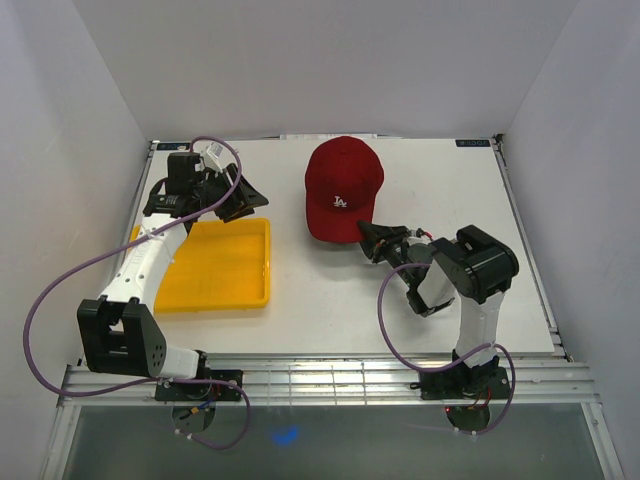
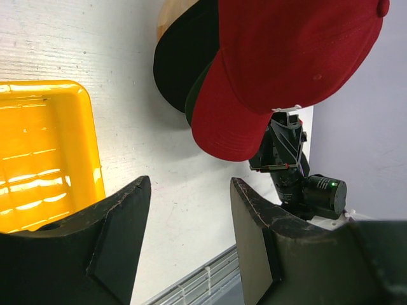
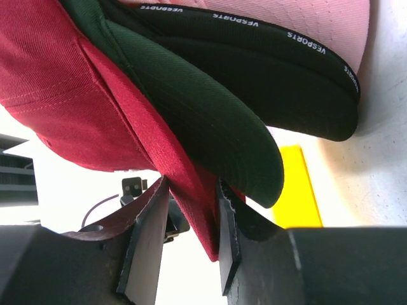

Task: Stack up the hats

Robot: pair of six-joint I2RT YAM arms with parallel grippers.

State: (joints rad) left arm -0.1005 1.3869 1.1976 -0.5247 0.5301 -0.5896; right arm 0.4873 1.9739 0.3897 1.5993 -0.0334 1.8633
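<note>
The red hat [image 1: 343,188] with a white "LA" sits on top of the stack at the back middle of the table. Below its red brim [image 3: 184,190] show a dark green brim [image 3: 210,114] and a black brim [image 3: 267,82]. My right gripper [image 1: 368,238] is at the front edge of the red brim. It is closed on the brim, with the brim held between its fingers [image 3: 149,235]. My left gripper [image 1: 250,200] hangs open and holds nothing, left of the stack and above the back of the tray. In the left wrist view the red hat [image 2: 286,57] covers the green brim [image 2: 194,95] and a black hat [image 2: 181,63].
A yellow tray [image 1: 215,262] lies at the left of the table below my left arm. A pink hat [image 2: 172,13] shows under the stacked hats. White walls close in the table on three sides, and a metal rail [image 1: 320,378] runs along the near edge.
</note>
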